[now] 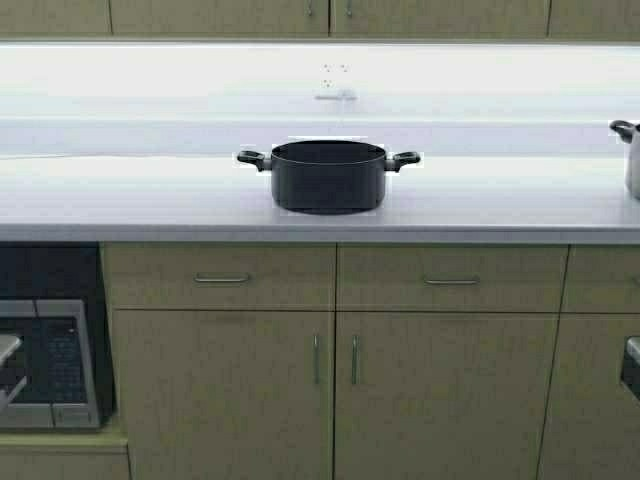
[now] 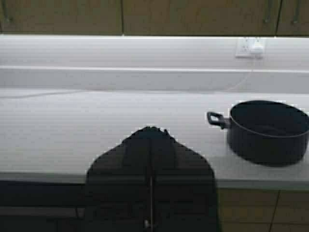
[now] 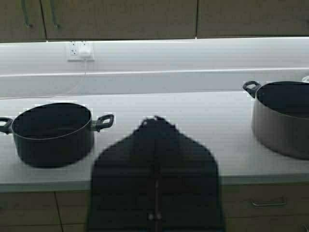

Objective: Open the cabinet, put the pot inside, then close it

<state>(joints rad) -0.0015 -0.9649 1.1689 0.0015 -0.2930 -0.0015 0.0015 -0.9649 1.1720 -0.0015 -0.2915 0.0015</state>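
Note:
The black pot (image 1: pixel 328 175) stands upright on the white counter (image 1: pixel 150 200), near its middle, without a lid. It also shows in the left wrist view (image 2: pixel 268 131) and the right wrist view (image 3: pixel 52 133). Only the lower edge of the cabinet (image 1: pixel 330 15) shows at the top, with both doors shut. My left gripper (image 2: pixel 151 129) is shut and empty, low in front of the counter, left of the pot. My right gripper (image 3: pixel 155 118) is shut and empty, low in front of the counter, right of the pot. Both arms barely reach into the high view.
A silvery-grey pot (image 1: pixel 632 155) stands on the counter at the far right and shows in the right wrist view (image 3: pixel 282 116). A microwave (image 1: pixel 50 365) sits low at the left. Drawers (image 1: pixel 220 278) and base cabinet doors (image 1: pixel 330 390) are below the counter. A wall outlet (image 1: pixel 335 85) is behind the pot.

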